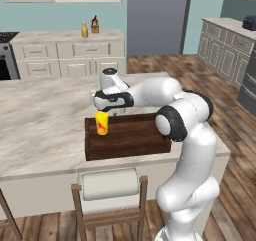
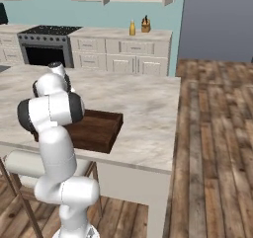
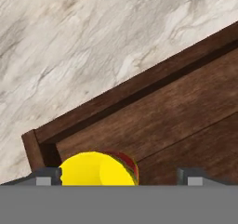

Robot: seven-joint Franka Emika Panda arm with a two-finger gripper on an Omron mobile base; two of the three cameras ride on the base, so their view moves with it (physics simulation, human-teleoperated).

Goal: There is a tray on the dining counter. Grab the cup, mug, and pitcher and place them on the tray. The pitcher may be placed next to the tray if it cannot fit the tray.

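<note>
- Cup [image 1: 102,123] stands upright inside the tray [image 1: 135,140], in its far left corner as seen from left base cam; red-orange mark faces that cam.
- Hand [image 3: 119,175] sits right above the cup; in hand cam the two dark fingertips [image 3: 46,175] stand wide apart, one on each side of the yellow cup top, w/ a gap to the one on the right of that view. Jaws wide, nothing gripped.
- Hand cam: cup is close to the tray's raised corner; marbled top beyond the rim.
- Tray lies flat on the dining desk [image 1: 40,120], near its front edge; in right base cam the arm covers part of it.
- Bottle [image 1: 84,30] is on the back wall counter [image 1: 65,37], well apart from the tray, just beside a brown knife block [image 1: 94,26].
- Chair [image 1: 110,195] w/ pale backrest stands at the desk front, below the tray.
</note>
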